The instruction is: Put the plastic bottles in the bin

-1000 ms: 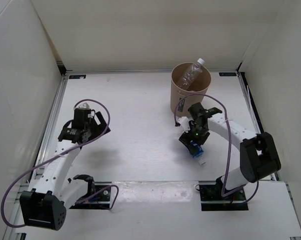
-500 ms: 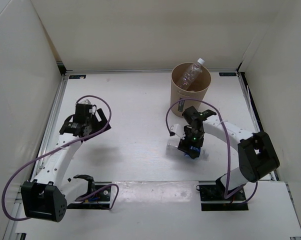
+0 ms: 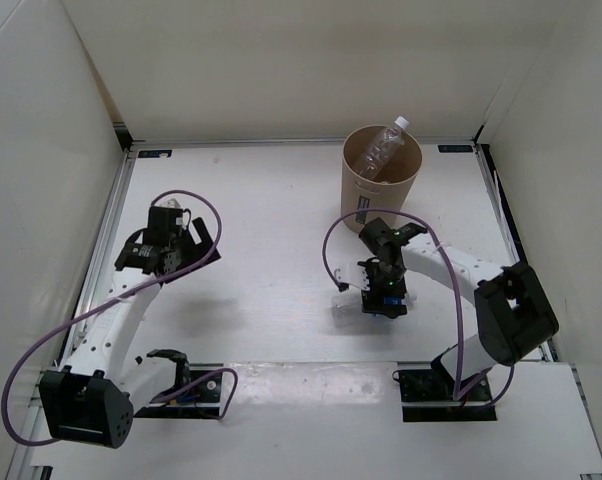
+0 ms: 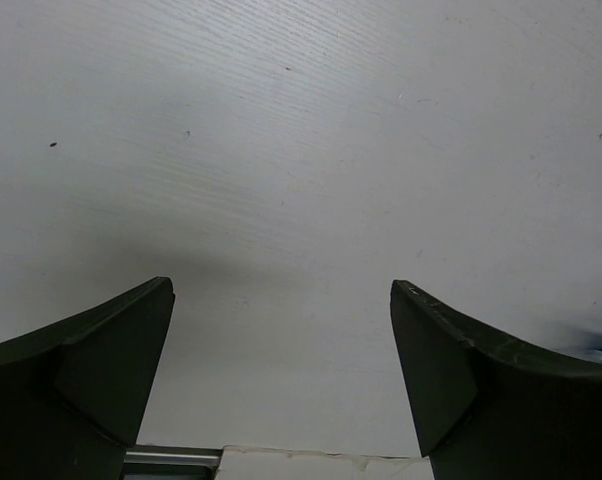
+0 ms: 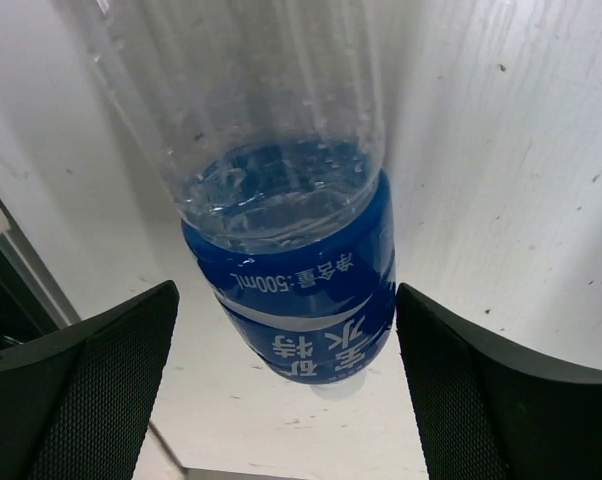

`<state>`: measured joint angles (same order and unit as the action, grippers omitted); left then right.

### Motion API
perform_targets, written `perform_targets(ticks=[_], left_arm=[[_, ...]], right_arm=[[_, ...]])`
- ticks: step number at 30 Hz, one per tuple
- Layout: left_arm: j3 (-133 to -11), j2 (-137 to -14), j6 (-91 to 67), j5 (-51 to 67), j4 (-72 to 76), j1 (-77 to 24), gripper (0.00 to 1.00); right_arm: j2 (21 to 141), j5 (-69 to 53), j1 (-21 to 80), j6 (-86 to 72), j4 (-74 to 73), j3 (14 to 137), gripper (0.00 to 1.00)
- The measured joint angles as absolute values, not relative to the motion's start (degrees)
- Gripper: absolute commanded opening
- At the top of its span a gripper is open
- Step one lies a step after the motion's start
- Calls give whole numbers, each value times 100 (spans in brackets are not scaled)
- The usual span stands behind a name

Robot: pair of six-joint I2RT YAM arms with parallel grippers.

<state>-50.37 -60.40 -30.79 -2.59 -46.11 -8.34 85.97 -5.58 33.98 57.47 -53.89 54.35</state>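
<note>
The blue-labelled water bottle [image 5: 293,262] lies on its side on the worktop [image 3: 261,200], directly under the right tool [image 3: 385,292]. In the right wrist view its long axis runs straight out between the two fingers [image 5: 91,380]. They stand wide apart, one on each side of the label, neither touching it. The closing line therefore crosses the bottle's width, which is what a grip needs. I judge that the next step is a short descent and a squeeze at the label.

The cardboard bin [image 3: 359,195] stands upright just beyond this tool, toward the far edge. A white-capped clear bottle [image 3: 384,150] already leans inside it, its cap poking above the rim. Whether other bottles lie deeper in the bin cannot be told.

The left tool [image 4: 281,300] is also spread open, holds nothing, hangs over bare worktop and is well apart from both bottle and bin. The right arm is plainly the nearer one.
</note>
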Motion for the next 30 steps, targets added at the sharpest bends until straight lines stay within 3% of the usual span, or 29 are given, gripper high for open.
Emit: perform_targets(ticks=[6,9,10,11,12,14,16,17,19,26,30], left_arm=[[-5203,-5937,-3022,-340,-4967,-834,100],[-5334,-5935,-2978,-399,-5092,-821,100],[-5352,-5933,-2974,-412,-5109,-821,100],[-5365,-5933,-2971,-414,-5129,-819,100],[-5365,-5933,-2974,-419,-5144,-816,100],[-5365,-5933,-2987,-427,-5186,-812,100],[-5365,-5929,-3009,-434,-5190,-805,100],[-5363,-5920,-3026,-436,-5183,-801,100],[-5345,-5905,-3050,-436,-5140,-799,100],[-5347,-6200,-3015,-381,-4831,-768,100],[-5527,-6672,-2956,-314,-4665,-753,100]], right_arm=[[8597,-471,3476,6569,-5391,5358,90],[8597,-443,3494,6923,-5395,5356,71],[8600,-440,3494,7013,-5404,5356,48],[8600,-436,3494,7129,-5419,5356,36],[8600,-436,3494,7177,-5428,5356,30],[8600,-425,3492,7194,-5454,5365,30],[8600,-429,3483,7146,-5472,5376,23],[8600,-427,3470,7102,-5472,5378,10],[8600,-429,3446,6987,-5468,5382,1],[8600,-523,3225,6246,-5439,5492,0],[8611,-932,2941,5839,-5752,6215,0]])
